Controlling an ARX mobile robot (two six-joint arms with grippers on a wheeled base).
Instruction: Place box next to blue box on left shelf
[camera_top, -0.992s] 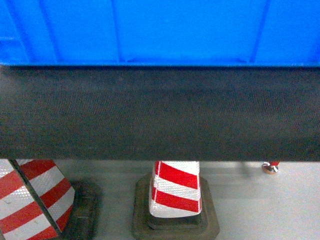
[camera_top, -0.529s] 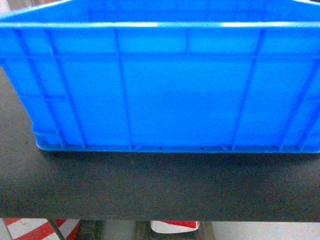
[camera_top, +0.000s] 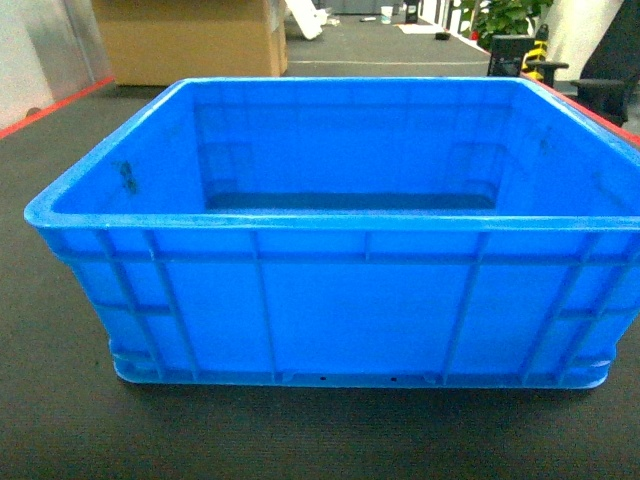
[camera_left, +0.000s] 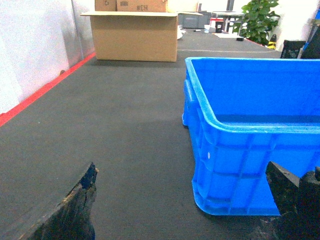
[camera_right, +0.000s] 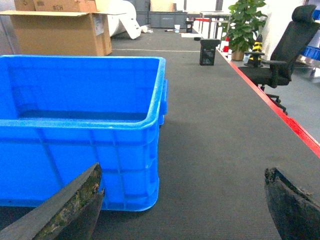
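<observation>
Head view is mostly blue box, with dark mat (camera_top: 60, 420) around it, a wide ribbed surface running back to a red edge line. On it, right before me, sits the box (camera_top: 340, 310), upright and empty, its ribbed near wall facing me and its thick rim level. Behind it stands a cardboard carton (camera_top: 190, 40), well apart. Off to the right rear are an office chair (camera_right: 287, 47) and a potted plant (camera_right: 244, 25). My left claw (camera_left: 185, 200) is spread wide at the box's left corner, gripping nothing. My right claw (camera_right: 182, 205) is likewise spread wide at the right corner, its worn fingers (camera_right: 75, 205) low beside the wall.
</observation>
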